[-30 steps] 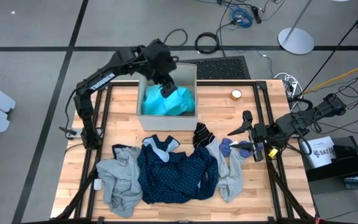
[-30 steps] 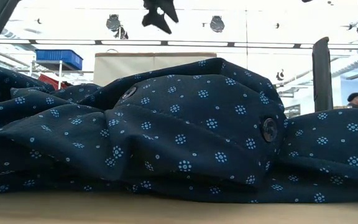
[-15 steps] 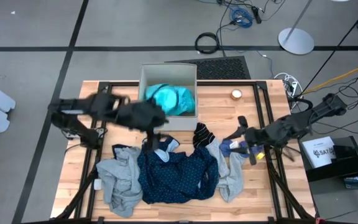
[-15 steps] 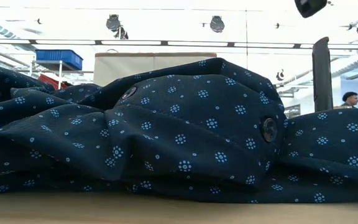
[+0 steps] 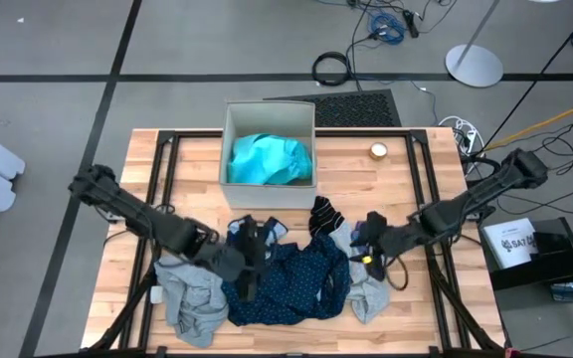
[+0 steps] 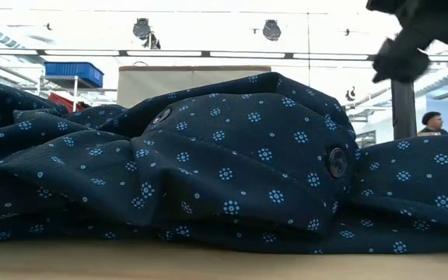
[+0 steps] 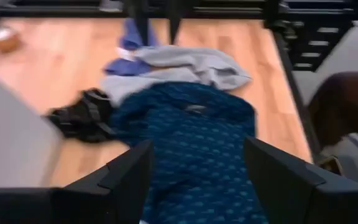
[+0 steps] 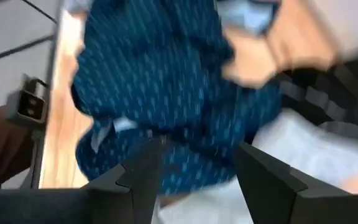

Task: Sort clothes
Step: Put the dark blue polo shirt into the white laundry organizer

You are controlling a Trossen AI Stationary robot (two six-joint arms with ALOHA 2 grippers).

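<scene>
The wooden surface [image 5: 406, 169] carries a beige box [image 5: 270, 117] at about 12 o'clock from its centre. A turquoise garment [image 5: 270, 159] lies bunched inside the box.

The remaining clothes lie in a loose row along the 6 o'clock half of the surface. The navy dotted garment [image 5: 291, 283] sits in the middle of the row and fills most of the low view [image 6: 224, 163]. A grey garment [image 5: 192, 288] lies at 9 o'clock of the navy one, touching it. A second grey garment [image 5: 368, 283] lies at 3 o'clock of the navy one, also touching. Black striped socks [image 5: 323, 216] rest at about 1 o'clock of the navy garment, between it and the box. A small blue piece [image 5: 361, 235] lies just at 3 o'clock of the socks, on the upper end of the second grey garment.

The left arm reaches in from the 9 o'clock edge. The left pincer [image 5: 249, 261] is over the upper left part of the navy garment, and the left wrist view [image 7: 194, 180] shows its fingers spread apart with navy cloth between them in the picture; whether they touch the cloth cannot be told.

The right arm reaches in from the 3 o'clock edge. The right pincer [image 5: 369, 239] is just beside the small blue piece, and the right wrist view [image 8: 197, 177] shows its fingers apart over navy cloth, gripping nothing visible.

A person [image 6: 432, 123] stands in the room beyond the surface.
</scene>
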